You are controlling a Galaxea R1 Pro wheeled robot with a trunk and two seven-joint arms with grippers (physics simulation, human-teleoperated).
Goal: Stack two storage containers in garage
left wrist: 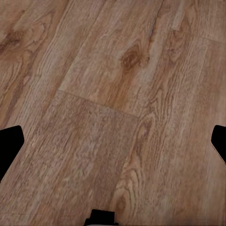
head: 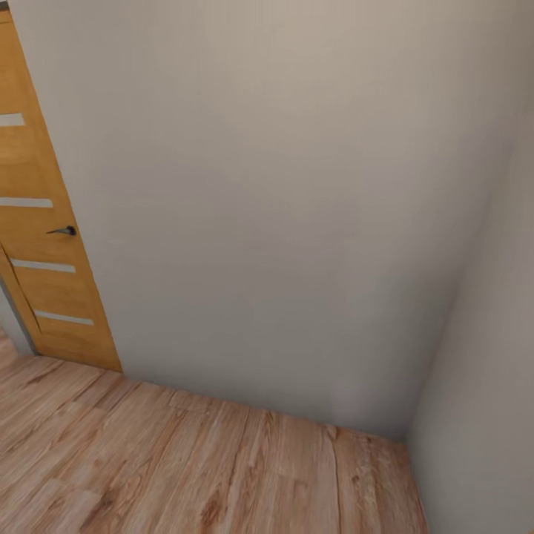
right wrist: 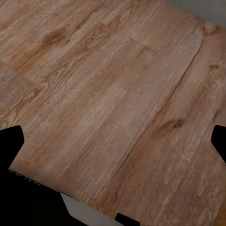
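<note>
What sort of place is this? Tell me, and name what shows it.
Probably an indoor room corner or hallway in a home: plain beige walls meeting at a corner, wood-plank floor, and a wooden door with a dark handle.

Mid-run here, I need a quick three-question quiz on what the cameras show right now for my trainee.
1. True or false: the light wood-plank floor meets a plain beige wall.
2. Which side of the head view holds the orange-brown wooden door with pale glass strips? A) left B) right C) centre
3. Fill in: in the left wrist view, the left claw hangs ____ with only floor planks between its dark fingertips.

Key: 1 true; 2 A; 3 open
</note>
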